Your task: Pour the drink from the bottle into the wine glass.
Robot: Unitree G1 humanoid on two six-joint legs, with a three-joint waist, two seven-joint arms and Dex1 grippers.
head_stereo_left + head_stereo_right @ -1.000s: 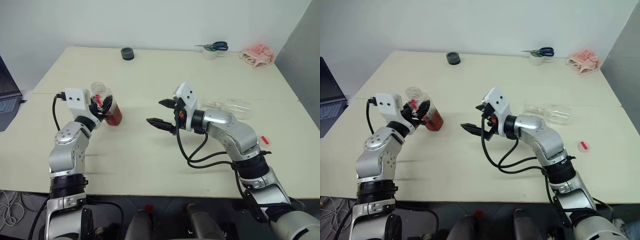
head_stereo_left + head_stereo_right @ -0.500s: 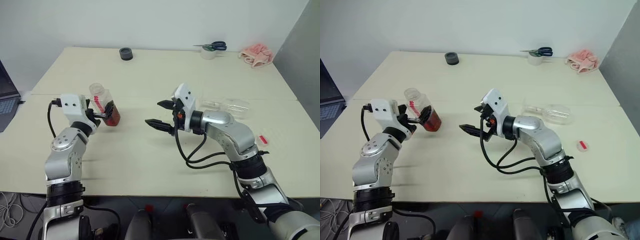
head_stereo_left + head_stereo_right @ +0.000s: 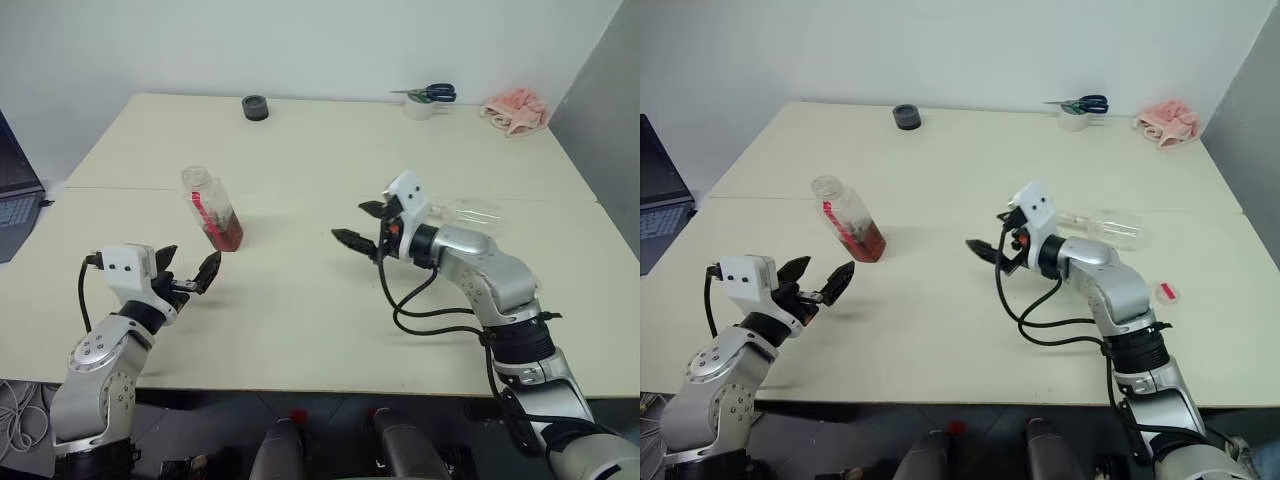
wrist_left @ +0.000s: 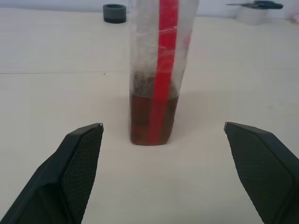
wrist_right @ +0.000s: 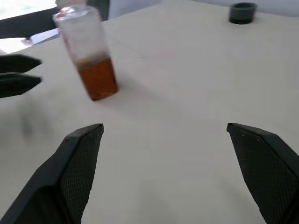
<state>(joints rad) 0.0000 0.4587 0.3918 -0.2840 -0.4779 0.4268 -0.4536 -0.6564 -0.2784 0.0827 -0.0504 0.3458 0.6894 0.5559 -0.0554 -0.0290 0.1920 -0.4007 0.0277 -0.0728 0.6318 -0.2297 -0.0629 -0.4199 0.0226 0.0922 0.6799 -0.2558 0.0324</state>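
My left gripper [image 3: 188, 279] is spread empty near the table's [image 3: 300, 330] left front edge, my right gripper [image 3: 362, 226] spread mid-table. Between them stands the uncapped, red-striped clear plastic bottle [image 3: 212, 208]; the clear stemmed wine glass [image 3: 462, 212] lies toppled toward the right edge. I'd risk spilling by pouring before righting it.

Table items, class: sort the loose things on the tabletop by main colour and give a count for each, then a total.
Red: 2, bottle, small cap
Clear: 1, wine glass
Black: 1, ring
Pink: 1, cloth
White: 1, cup
Blue: 1, scissors
Total: 7
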